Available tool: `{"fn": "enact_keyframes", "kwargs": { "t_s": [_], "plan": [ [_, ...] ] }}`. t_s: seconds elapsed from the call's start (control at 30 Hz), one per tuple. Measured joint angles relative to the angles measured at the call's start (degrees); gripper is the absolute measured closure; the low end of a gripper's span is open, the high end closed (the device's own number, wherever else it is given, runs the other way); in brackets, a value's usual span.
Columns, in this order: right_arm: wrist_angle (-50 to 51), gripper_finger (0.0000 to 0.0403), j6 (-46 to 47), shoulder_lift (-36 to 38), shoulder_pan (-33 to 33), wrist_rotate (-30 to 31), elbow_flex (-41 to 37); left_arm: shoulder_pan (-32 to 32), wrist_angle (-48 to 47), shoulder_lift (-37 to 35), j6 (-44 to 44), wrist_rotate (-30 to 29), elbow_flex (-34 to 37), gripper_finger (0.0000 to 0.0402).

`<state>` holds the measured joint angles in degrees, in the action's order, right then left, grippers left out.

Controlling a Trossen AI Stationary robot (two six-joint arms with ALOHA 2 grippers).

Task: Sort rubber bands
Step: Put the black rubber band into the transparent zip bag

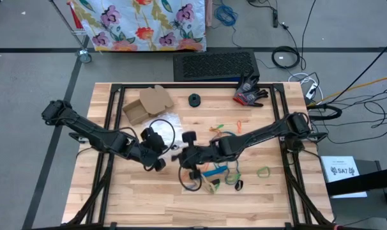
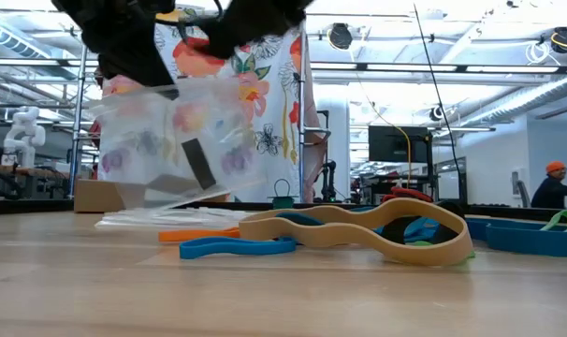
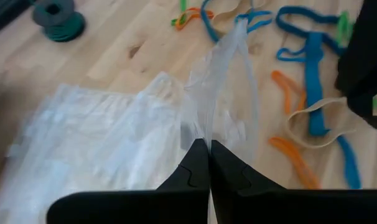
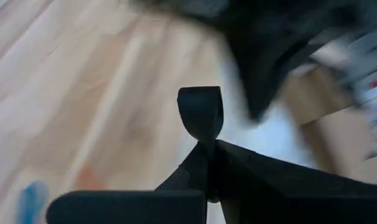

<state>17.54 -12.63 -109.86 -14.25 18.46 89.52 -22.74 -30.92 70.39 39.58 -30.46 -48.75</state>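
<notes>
1. The left gripper [image 3: 208, 163] hangs over the middle of the wooden table [image 1: 149, 204]. Its fingers are pressed together on the edge of a clear plastic bag [image 3: 223, 93], which hangs lifted off the wood in the low view.
2. The right gripper [image 4: 207, 149] sits just at 3 o'clock of the left one, near the table's centre. Its fingers are closed tight; the wrist view shows a small dark piece sticking up just beyond the tips, but I cannot tell what it is or whether it is held.
3. The rubber bands [image 1: 222, 171] lie loose on the wood at about 4 o'clock from the right gripper: blue, tan, orange and green loops in a tangle. One green band [image 1: 263, 171] lies apart at 3 o'clock of that pile.
4. More clear bags [image 1: 166, 121] lie flat at 12 o'clock of the left gripper, beside a cardboard box [image 1: 145, 105].
5. A dark green spool [image 1: 194, 99] and a red-and-black glove [image 1: 250, 94] rest near the table's far edge.
</notes>
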Motion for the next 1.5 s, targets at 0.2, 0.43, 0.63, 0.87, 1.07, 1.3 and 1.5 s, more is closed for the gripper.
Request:
{"fn": "enact_keyframes", "kwargs": {
  "t_s": [0.2,0.43,0.63,0.87,1.07,1.3,1.5],
  "plan": [
    [-7.18,0.0402,-7.4,-0.81,2.44,1.06,0.06,0.35,6.45,0.0,-4.2,1.95,0.0,0.0401],
    [-0.77,0.0402,-3.52,-2.28,4.53,-5.75,0.0,0.71,6.62,0.02,-5.87,2.0,0.07,0.0401],
    [-1.44,0.0403,-1.82,-3.09,5.22,-8.94,-0.09,1.42,8.09,0.02,-5.98,1.31,0.02,0.0401],
    [-1.98,0.0403,1.21,-3.62,5.82,5.81,-0.07,1.82,10.47,0.02,-6.86,3.03,0.02,0.0401],
    [-3.34,0.0403,0.31,-3.71,7.07,-5.05,-0.06,1.73,13.15,0.02,-8.94,4.18,0.02,0.0401],
    [-3.7,0.0403,5.95,-3.79,8.5,-9.89,-0.05,1.7,13.46,0.02,-9.04,4.86,0.02,0.0401],
    [-3.75,0.038,7.59,-3.79,9.07,-11.13,-0.07,1.72,13.44,0.02,-10.13,4.82,0.02,0.0401]
  ]
}}
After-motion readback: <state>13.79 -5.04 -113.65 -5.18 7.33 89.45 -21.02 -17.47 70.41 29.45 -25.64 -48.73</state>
